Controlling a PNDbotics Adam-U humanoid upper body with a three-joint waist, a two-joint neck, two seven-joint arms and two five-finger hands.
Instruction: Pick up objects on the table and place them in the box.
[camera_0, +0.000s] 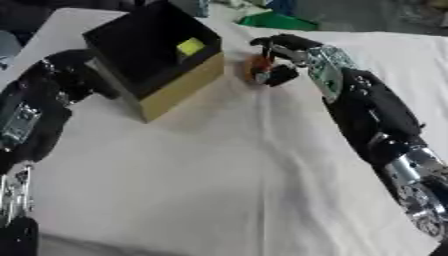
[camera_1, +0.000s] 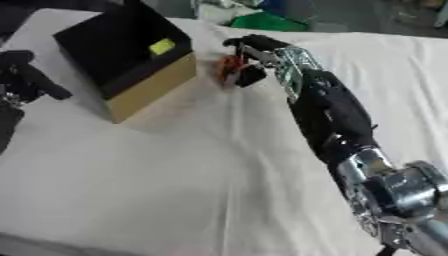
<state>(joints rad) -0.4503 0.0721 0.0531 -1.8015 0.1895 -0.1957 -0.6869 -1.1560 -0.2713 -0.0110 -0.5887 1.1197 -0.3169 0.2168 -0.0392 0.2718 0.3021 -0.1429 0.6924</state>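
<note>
Reaching across the white-covered bench (camera_0: 227, 190), the right hand (camera_0: 278, 56) curls its fingers round a small orange-red object (camera_0: 259, 65) just beside the box (camera_0: 175, 87) — the object sits low, at the cloth. A yellow piece (camera_0: 190, 47) lies inside the box. The left hand (camera_0: 66, 75) hovers by the box's left side, fingers wide open — holding nothing.

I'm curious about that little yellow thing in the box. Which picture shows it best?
The left eye view: the yellow thing sits larger and brighter there, against the dark inside of the box. The right eye view shows it too, but smaller and duller, near the box's far wall. Neither view shows what it is.
</note>
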